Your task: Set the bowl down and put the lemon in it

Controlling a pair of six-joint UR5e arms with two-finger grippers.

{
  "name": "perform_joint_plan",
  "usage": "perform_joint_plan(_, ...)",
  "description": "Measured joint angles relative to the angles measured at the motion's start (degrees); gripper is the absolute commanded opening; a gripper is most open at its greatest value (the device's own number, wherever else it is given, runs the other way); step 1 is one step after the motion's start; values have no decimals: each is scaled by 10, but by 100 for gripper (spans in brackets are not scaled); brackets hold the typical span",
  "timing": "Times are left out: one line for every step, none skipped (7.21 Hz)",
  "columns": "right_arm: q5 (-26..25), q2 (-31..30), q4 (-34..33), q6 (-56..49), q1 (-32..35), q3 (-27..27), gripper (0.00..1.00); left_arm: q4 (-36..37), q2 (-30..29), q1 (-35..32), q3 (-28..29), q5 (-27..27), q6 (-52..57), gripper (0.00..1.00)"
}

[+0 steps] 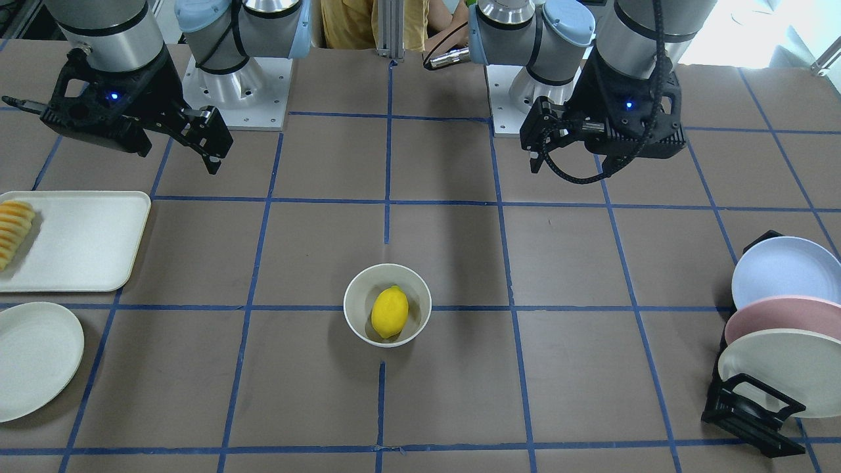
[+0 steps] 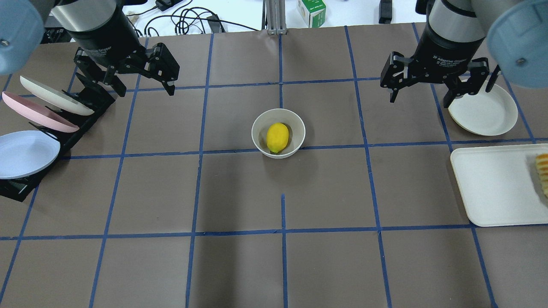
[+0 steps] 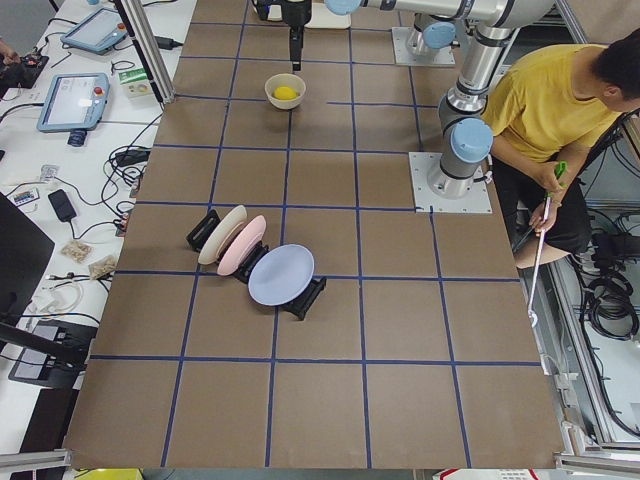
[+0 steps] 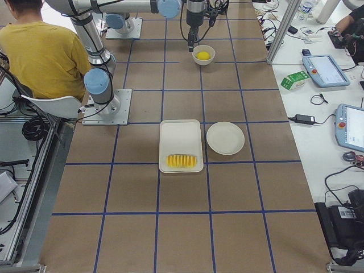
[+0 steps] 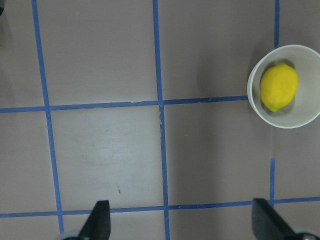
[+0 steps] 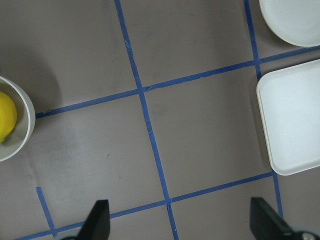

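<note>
Since the lemon [image 2: 277, 137] lies inside the bowl [image 2: 297, 130], its long axis running roughly top to bottom in the overhead view, both sit at mid-frame on the table [image 2: 239, 192], the bowl straddling a blue tape line [image 2: 334, 146]. Outward from there, the left gripper [image 2: 139, 83] hangs in the upper left and the right gripper [image 2: 419, 97] in the upper right. Each has its fingers spread and holds nothing, and both are well apart from the bowl and about equally far. By my reading the task looks complete, so neither arm has the nearer claim
</note>
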Motion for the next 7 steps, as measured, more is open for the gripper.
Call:
perform_joint_plan(0,0,0,0,0,1,100,0,0,0,0,0,0,100)
perform_joint_plan(0,0,0,0,-1,1,100,0,0,1,0,0,0,100)
perform_joint_plan(0,0,0,-1,-1,1,100,0,0,3,0,0,2,100)
perform_joint_plan(0,0,1,-1,-1,2,100,1,-2,6,1,0,3,100)
perform_joint_plan(0,0,1,-2,-1,2,100,3,-4,8,1,-1,5,100)
perform_joint_plan(0,0,1,-2,0,2,100,5,-4,8,1,-1,6,100)
perform_joint_plan(0,0,1,-3,0,2,100,5,-4,8,1,-1,7,100)
